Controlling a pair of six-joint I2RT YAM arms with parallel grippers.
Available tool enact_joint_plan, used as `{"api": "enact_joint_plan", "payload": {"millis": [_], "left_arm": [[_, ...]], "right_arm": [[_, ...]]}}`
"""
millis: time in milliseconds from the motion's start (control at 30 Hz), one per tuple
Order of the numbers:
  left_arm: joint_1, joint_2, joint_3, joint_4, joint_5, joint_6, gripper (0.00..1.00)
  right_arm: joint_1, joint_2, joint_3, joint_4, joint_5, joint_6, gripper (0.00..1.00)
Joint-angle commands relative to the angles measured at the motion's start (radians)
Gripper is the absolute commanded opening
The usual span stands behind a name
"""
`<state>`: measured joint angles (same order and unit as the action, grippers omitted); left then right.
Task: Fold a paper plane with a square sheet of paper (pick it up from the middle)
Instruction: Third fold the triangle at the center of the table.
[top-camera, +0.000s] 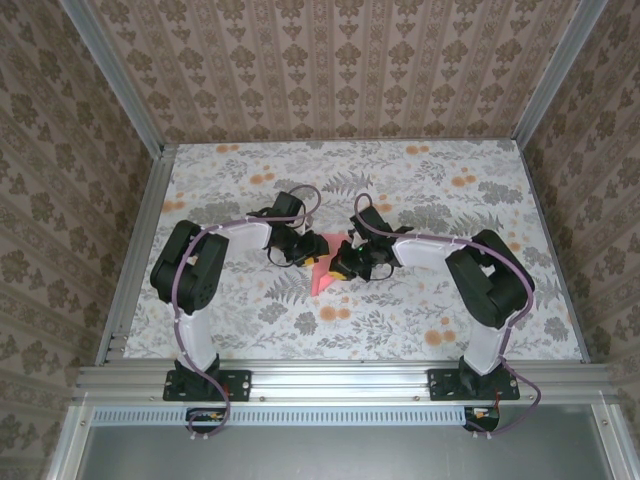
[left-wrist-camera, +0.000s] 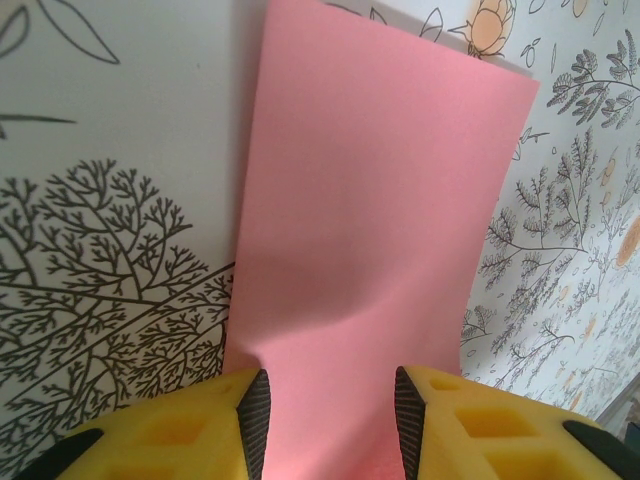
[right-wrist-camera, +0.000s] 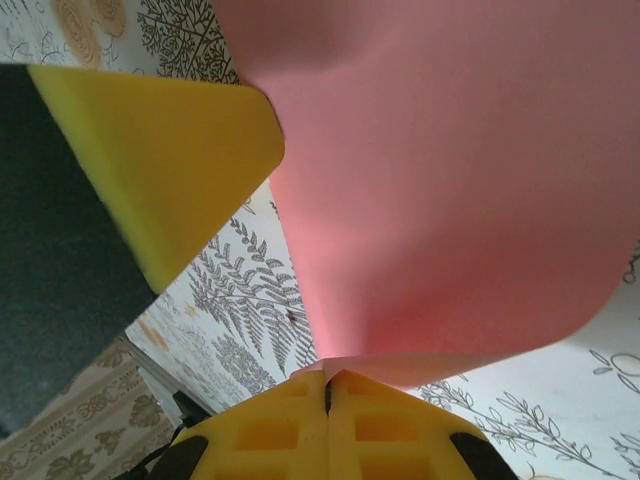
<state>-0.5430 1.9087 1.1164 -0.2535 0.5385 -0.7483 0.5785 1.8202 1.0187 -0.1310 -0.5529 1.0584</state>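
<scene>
You are working in a lab robot cell: aluminium framing (top-camera: 340, 378) is boxing in wallpapered panels (top-camera: 330, 70) and a floral-print tabletop (top-camera: 440, 170).

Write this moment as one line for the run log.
pink paper: curved, partly off the table | left hand: jaws apart, paper seen between fingers | right hand: shut on paper edge

Soft, even light fills the top view; the arms (top-camera: 190, 270) cast faint shadows on the table (top-camera: 420, 170). Both wrist views are bright, without glare. The paper (left-wrist-camera: 380, 200) carries a soft shadow at its dip. A yellow finger (right-wrist-camera: 170, 150) close to the lens is blurred.
</scene>
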Motion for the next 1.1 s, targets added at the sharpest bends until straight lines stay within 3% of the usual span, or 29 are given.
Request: {"api": "enact_joint_plan", "payload": {"millis": [0,1067], "left_arm": [[-0.005,-0.002,-0.002,-0.012,-0.019,0.007,0.41],[-0.006,-0.007,-0.001,-0.012,-0.008,0.006,0.41]], "right_arm": [[-0.003,0.028,0.03,-0.01,0.027,0.007,0.04],[0.001,0.14,0.109,0.023,-0.007,-0.05,0.05]]}}
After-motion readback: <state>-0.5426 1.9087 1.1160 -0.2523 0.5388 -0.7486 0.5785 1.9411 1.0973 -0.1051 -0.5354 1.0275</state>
